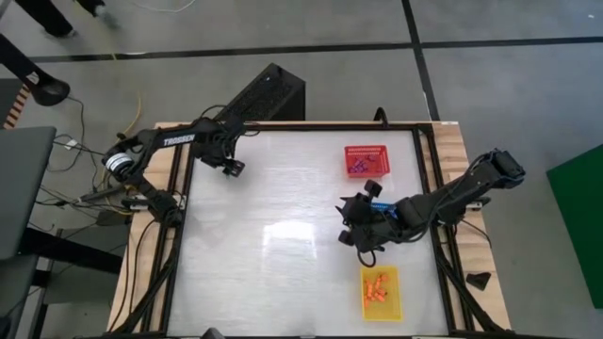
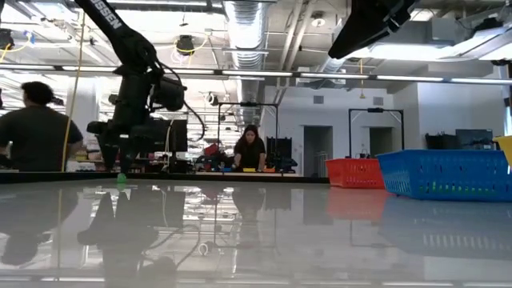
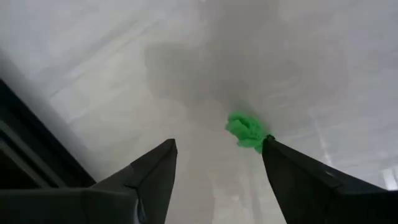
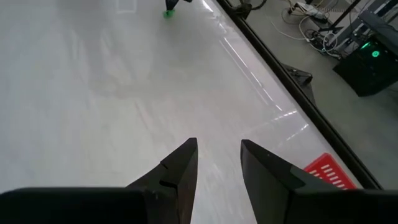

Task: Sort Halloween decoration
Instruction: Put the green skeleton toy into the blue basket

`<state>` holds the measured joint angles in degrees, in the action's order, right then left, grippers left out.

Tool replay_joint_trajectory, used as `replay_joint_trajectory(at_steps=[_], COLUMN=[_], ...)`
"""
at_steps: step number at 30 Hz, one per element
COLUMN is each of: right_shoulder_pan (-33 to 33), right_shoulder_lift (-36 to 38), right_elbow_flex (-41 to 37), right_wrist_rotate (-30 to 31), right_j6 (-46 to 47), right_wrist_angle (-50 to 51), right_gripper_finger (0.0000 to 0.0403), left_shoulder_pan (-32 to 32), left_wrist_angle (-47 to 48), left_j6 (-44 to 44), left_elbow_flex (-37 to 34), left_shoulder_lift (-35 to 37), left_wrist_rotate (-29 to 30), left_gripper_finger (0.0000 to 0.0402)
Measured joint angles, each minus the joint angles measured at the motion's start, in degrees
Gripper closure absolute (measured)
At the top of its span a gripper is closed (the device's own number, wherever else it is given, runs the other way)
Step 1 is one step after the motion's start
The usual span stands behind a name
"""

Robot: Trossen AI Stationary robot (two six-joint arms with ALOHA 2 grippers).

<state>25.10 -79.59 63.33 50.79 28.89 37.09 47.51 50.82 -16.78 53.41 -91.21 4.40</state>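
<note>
One green trinket (image 3: 245,129) of the Halloween decoration lies on the white table near its far left corner, and also shows in the low view (image 2: 122,178). My left gripper (image 3: 219,143) stands open over it, pointing down, with the trinket beside one fingertip (image 3: 268,142). In the high view this gripper (image 1: 231,169) hides the trinket. My right gripper (image 4: 217,148) hangs open at the table's right (image 1: 363,231), with nothing between its fingers. My left gripper stands open with the green trinket (image 3: 255,140) right against the inner side of one fingertip; whether that finger touches it, I cannot tell. The trinket lies on the table.
The red basket (image 1: 363,160) at the far right holds purple trinkets. The yellow basket (image 1: 382,294) at the near right holds orange ones. The blue basket (image 2: 444,174) stands between them, mostly under my right arm. People show in the room beyond the table.
</note>
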Motion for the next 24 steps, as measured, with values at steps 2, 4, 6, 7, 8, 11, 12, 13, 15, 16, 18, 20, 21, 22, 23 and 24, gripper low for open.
replay_joint_trajectory(at_steps=[2, 4, 6, 7, 8, 11, 12, 13, 15, 16, 18, 20, 21, 22, 23, 24], right_shoulder_pan=[-0.1, -0.1, -0.1, -0.1, -0.1, -0.1, -0.1, 0.0, 0.0, 0.0, 0.0, 0.0, 0.0, 0.0, 0.0, 0.0], right_shoulder_lift=[0.0, 0.0, 0.0, 0.0, 0.0, 0.0, 0.0, 0.0, 0.0, 0.0, 0.0, 0.0, 0.0, 0.0, 0.0, 0.0], right_elbow_flex=[0.0, 0.0, 0.0, 0.0, 0.0, 0.0, 0.0, 0.0, 0.0, 0.0, 0.0, 0.0, 0.0, 0.0, 0.0, 0.0], right_wrist_rotate=[0.0, 0.0, 0.0, 0.0, 0.0, 0.0, 0.0, 0.0, 0.0, 0.0, 0.0, 0.0, 0.0, 0.0, 0.0, 0.0], right_j6=[0.0, 0.0, 0.1, 0.1, 0.2, 0.2, 0.2, 0.2, 0.2, 0.2, 0.2, 0.2, 0.2, 0.2, 0.2, 0.2], right_wrist_angle=[0.0, 0.0, 0.0, 0.0, 0.0, 0.0, 0.0, 0.0, 0.0, 0.0, 0.0, 0.0, 0.0, 0.0, 0.0, 0.0], right_gripper_finger=[0.0251, 0.0251, 0.0251, 0.0251, 0.0251, 0.0251, 0.0251, 0.0251, 0.0251, 0.0251, 0.0251, 0.0251, 0.0251, 0.0251, 0.0251, 0.0251], left_shoulder_pan=[0.0, 0.1, -0.2, -0.4, -0.7, -1.8, -2.0, -2.4, -2.8, -2.9, -2.9, -3.0, -3.2, -3.3, -3.5, -3.7], left_wrist_angle=[-0.4, -1.1, -1.5, -2.0, -2.8, -5.8, -7.0, -7.9, -9.2, -9.7, -10.1, -10.5, -10.9, -11.0, -11.0, -11.0], left_j6=[0.0, 0.0, -0.7, -1.2, -1.6, -1.7, -1.6, -1.6, -1.5, -1.5, -1.5, -1.5, -1.5, -1.5, -1.5, -1.5], left_elbow_flex=[0.1, 0.1, 0.1, -0.1, -0.5, -2.2, -2.7, -3.2, -3.6, -3.6, -3.7, -3.8, -3.8, -3.8, -3.8, -3.9], left_shoulder_lift=[1.3, 2.1, 2.3, 2.3, 2.3, 2.1, 2.1, 2.0, 2.0, 2.0, 2.0, 2.0, 2.0, 2.0, 2.0, 2.0], left_wrist_rotate=[0.3, 0.4, 0.3, 0.0, -0.2, -1.6, -2.1, -2.3, -2.6, -2.6, -2.6, -2.7, -2.8, -3.2, -3.4, -3.3], left_gripper_finger=[0.0174, 0.0175, 0.0175, 0.0175, 0.0175, 0.0175, 0.0175, 0.0175, 0.0175, 0.0175, 0.0175, 0.0175, 0.0175, 0.0175, 0.0175, 0.0175])
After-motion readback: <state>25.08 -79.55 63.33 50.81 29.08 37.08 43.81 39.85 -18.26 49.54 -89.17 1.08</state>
